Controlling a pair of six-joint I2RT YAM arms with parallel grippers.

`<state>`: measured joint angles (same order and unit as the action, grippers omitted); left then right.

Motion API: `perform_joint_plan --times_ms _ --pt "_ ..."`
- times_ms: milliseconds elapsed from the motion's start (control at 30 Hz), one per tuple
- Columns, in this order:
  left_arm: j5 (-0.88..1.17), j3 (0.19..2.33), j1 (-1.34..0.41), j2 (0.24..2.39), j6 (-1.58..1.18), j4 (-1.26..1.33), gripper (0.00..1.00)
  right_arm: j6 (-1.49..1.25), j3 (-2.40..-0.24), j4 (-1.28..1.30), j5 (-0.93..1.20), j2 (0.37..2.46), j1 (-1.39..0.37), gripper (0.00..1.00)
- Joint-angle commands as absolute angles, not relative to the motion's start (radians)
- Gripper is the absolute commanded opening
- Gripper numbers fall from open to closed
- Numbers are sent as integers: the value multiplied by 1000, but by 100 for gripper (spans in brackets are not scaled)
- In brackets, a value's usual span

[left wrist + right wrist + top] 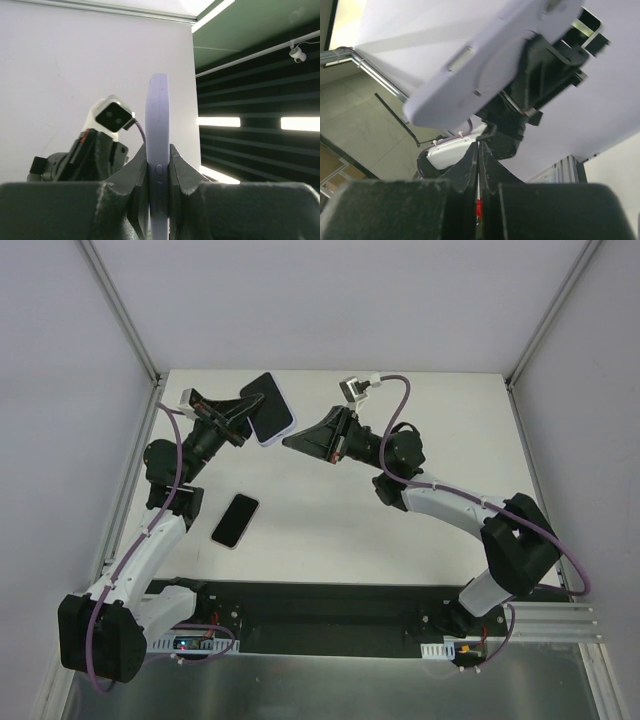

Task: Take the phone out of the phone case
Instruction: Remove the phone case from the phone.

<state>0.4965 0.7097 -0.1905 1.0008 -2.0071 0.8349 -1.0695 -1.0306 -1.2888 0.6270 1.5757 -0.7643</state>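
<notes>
Gripping the lavender phone case (270,408) midway along its left long side with the left fingers (137,175), clamped on both faces and holding it on edge. Raised off the desk (400,540), toward the far-left corner. From the right wrist, visible as a pale edge with cutouts.

Pressed flat together with nothing between them: the right fingers (467,167), hovering just beside the case by its near-right corner, not touching it.

Lying flat near the left edge, closer to the near edge and well apart from the case: a dark phone (235,520), touched by neither arm.

Judging by that layout, probably still before the separation itself. A phone still looks seated in the case, its dark screen filling the rim.

Next, likely calls for opening the right fingers and working the seated phone out of the case while the left grip holds.
</notes>
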Motion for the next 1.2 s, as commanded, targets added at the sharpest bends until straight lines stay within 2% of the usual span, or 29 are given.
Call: perform_joint_plan --times_ms 0,33,67,100,167,200,267,367,433,667,1033,1133,1167 --pt "538 742 -178 976 -2020 887 0 -1119 -979 -1507 658 1525 -730 1" --pt "552 747 -166 974 -1960 844 0 -1146 -973 -1494 669 1526 -707 1" --pt "566 762 -158 974 -1922 816 0 -1166 -963 -1482 676 1526 -697 6" --pt "592 767 -150 976 -1889 796 0 -1183 -927 -1474 675 1523 -687 18" --pt "647 773 -135 988 -1804 776 0 -1206 -884 -1456 669 1497 -670 32" --pt "664 773 -132 992 -1778 759 0 -1197 -852 -1407 663 1465 -667 42" --pt "693 776 -129 1002 -1715 741 0 -1140 -828 -1330 660 1425 -664 46" --pt "716 799 -127 1008 -1657 724 0 -1076 -808 -1159 653 1350 -667 60" --pt "738 834 -127 1015 -1594 675 0 -1046 -815 -1088 655 1301 -670 65" --pt "756 914 -129 1023 -1505 592 0 -887 -906 -755 666 1232 -703 70" --pt "762 913 -129 1022 -1508 600 0 -887 -1008 -770 683 1322 -739 68" --pt "762 911 -129 1016 -1508 597 0 -893 -1020 -778 683 1344 -747 63" --pt "761 913 -127 1014 -1506 595 0 -899 -1022 -790 683 1345 -747 57"
